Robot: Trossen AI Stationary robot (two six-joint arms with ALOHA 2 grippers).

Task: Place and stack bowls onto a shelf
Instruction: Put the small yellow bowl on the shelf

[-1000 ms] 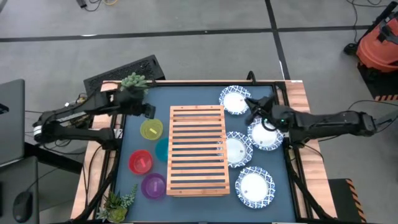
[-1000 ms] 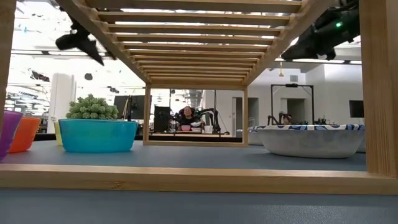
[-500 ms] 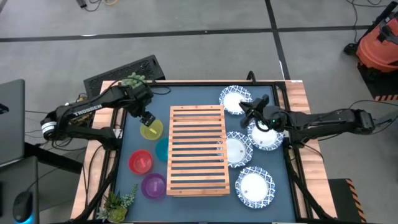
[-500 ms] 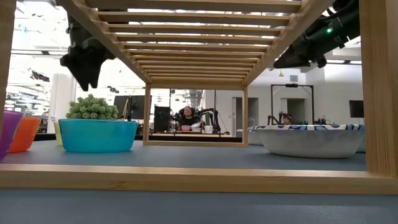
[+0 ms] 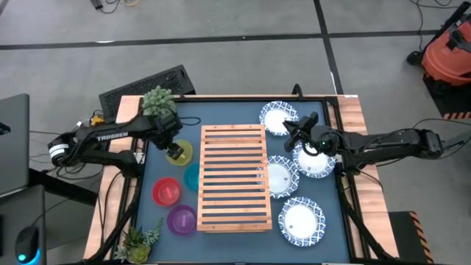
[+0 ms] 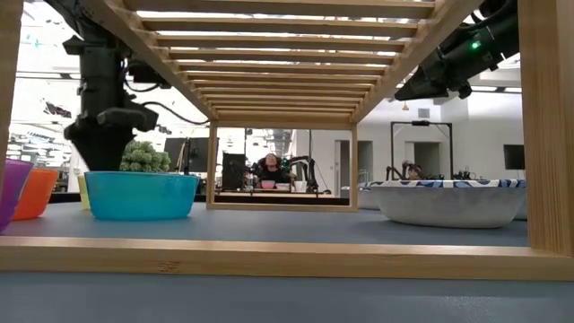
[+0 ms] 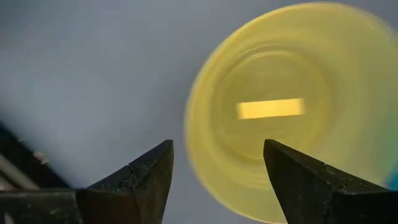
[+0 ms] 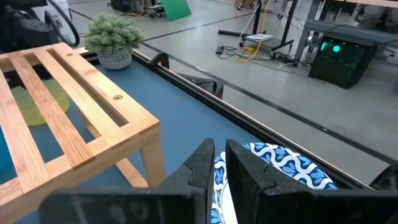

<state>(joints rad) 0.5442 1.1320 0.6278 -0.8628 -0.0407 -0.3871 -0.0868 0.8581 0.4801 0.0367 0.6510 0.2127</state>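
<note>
White "TROSSEN" lettering, left arm (image 5: 110, 138) (legible), yellow bowl (image 5: 180, 154)

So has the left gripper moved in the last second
Yes. In the high view the left gripper has swung from beside the green potted plant toward the small yellow plastic bowl, and now hangs open over its rim.
</note>
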